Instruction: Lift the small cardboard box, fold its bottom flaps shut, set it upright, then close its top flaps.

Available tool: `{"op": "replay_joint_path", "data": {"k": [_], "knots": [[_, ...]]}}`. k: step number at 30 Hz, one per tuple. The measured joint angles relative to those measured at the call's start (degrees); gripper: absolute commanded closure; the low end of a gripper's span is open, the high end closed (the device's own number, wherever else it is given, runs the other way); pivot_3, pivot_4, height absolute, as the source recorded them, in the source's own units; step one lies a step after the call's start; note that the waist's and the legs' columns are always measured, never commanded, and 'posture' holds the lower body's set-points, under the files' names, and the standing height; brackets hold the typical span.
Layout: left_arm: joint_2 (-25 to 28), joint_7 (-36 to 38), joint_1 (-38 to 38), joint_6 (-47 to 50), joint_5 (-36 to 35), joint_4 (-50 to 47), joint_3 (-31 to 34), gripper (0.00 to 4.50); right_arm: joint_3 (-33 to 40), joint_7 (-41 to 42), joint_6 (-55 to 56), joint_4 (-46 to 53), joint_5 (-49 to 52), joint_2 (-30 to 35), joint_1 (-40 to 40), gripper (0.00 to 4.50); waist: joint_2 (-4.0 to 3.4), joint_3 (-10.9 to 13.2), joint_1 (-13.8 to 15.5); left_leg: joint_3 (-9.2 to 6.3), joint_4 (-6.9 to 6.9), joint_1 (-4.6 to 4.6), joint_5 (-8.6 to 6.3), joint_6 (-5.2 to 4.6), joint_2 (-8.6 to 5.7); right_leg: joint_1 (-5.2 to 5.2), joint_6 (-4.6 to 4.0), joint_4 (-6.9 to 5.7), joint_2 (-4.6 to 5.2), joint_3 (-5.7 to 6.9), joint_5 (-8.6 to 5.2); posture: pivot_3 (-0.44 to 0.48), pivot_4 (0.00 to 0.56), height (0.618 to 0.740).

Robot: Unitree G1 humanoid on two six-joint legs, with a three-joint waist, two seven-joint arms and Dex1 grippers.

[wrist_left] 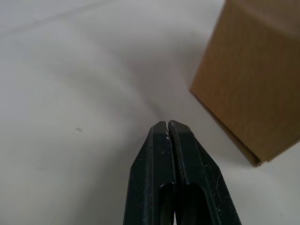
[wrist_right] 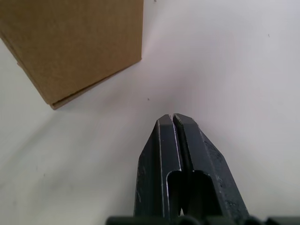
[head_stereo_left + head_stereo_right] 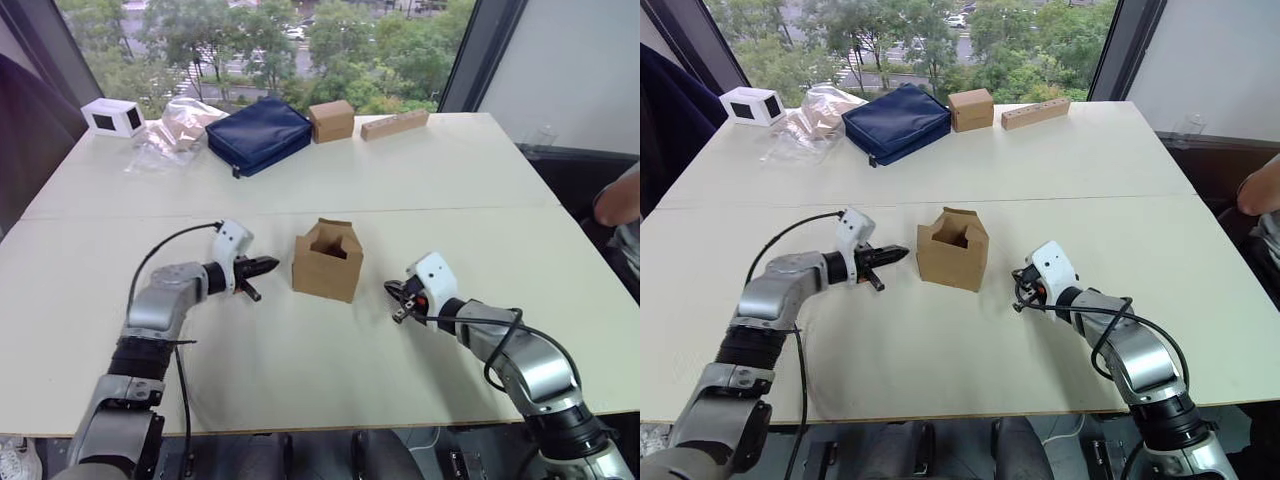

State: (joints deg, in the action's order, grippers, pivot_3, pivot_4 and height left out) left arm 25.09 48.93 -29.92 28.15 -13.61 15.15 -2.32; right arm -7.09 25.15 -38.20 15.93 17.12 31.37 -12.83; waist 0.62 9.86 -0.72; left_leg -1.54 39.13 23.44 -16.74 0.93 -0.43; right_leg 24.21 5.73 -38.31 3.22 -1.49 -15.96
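Head camera, left eye view: the small cardboard box [image 3: 327, 263], a plain brown rectangular carton, stands upright near the middle of the pale cream table [image 3: 300, 360]. Its top flaps [image 3: 331, 235] stand raised and the opening is uncovered. The left gripper [image 3: 266, 267], two black fingers pressed together, lies just beside the carton on the robot's left, apart from it and holding nothing. The right gripper [image 3: 393, 292] sits near the carton on the robot's right, also apart from it. Along the far edge of the table lie a white box with dark panels [image 3: 112, 117], a crumpled clear plastic bag [image 3: 175, 130], a navy blue fabric pouch [image 3: 258, 134], a smaller brown cube-like box [image 3: 331, 121] and a long thin tan block [image 3: 394, 124]. A person's arm [image 3: 618, 200] shows at the right edge.

Head camera, right eye view: the same layout is confirmed; the carton stands between the two grippers, touched by neither.

Left wrist view: the black fingers [image 1: 154, 159] meet at their tips with no gap, empty, above bare table. A lower corner of the carton [image 1: 248, 84] rests on the surface close ahead and to one side.

Right wrist view: the fingers [image 2: 164, 154] of the right gripper are likewise closed tip to tip, gripping nothing. The carton's brown side wall and bottom edge [image 2: 70, 47] sit on the table ahead, clear of the fingertips.
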Motion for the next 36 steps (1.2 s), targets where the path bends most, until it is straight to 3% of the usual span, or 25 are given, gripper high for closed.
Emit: {"op": "replay_joint_path", "data": {"k": [11, 24, 36], "knots": [[-2.95, -1.49, 5.08, 1.54, -0.67, -8.02, -1.79, 4.48, -3.07, 2.38, 1.50, -1.60, -2.92, -3.33, -2.54, 4.50, -0.02, -0.01, 0.05, -0.01, 0.00, -0.01, 0.00, 0.00, -0.02, -0.03, 0.00, 0.01, 0.03, 0.00, 0.00, 0.000, 0.150, 0.740], [-0.07, 0.09, 11.24, 10.37, -4.60, -19.94, -3.64, 4.48, -3.61, 6.67, 0.63, -0.32, -3.60, -2.00, -2.41, 4.50, -0.04, -0.02, 0.06, -0.01, -0.02, -0.03, -0.01, -0.01, -0.01, -0.05, 0.00, 0.03, 0.04, 0.00, 0.00, 0.000, 0.150, 0.740], [0.78, -1.62, 11.53, 8.60, -4.09, -19.65, -3.69, 4.48, -3.67, 8.46, -1.45, 2.57, -3.65, -0.24, -1.44, 4.50, -0.03, -0.02, 0.06, -0.02, -0.01, -0.06, -0.01, -0.01, 0.00, -0.09, 0.00, 0.04, 0.03, 0.01, 0.00, 0.000, 0.150, 0.740]]}}
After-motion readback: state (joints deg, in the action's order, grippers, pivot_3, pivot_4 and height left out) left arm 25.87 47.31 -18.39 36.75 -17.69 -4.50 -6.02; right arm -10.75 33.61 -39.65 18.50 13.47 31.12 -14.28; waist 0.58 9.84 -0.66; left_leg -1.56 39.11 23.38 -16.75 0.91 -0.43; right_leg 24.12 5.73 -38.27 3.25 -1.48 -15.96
